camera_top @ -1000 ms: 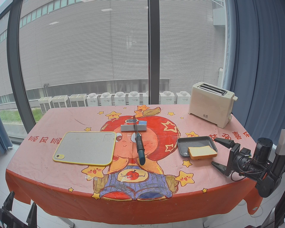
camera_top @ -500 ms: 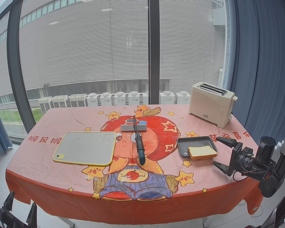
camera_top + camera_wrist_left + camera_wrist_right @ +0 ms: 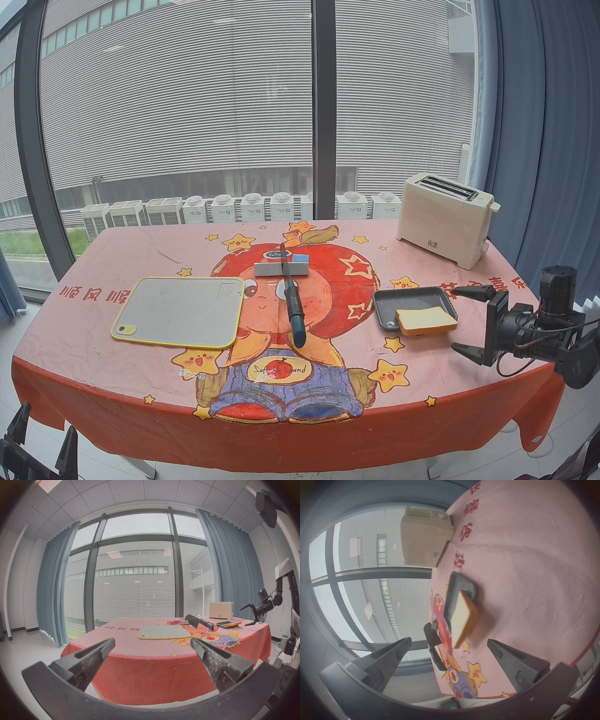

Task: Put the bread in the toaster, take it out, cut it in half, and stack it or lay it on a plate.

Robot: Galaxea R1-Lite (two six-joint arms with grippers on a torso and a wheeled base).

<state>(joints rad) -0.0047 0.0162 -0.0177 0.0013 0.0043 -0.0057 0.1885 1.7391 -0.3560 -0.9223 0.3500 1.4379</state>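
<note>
left claw (image 3: 152,642) spread wide, nothing between its fingers | table (image 3: 156,673) well beyond the claw | cutting board (image 3: 163,632) straight ahead | knife (image 3: 200,622) just beside the board | toaster (image 3: 221,610), tray (image 3: 225,624) with bread (image 3: 233,623) farther off | right claw (image 3: 245,616) spread wide near the tray

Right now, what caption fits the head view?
Open right gripper faces the bread on its grey plate, toaster behind.

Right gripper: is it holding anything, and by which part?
Nothing is held. The right gripper is open and empty, short of the bread lying on the plate.
</note>
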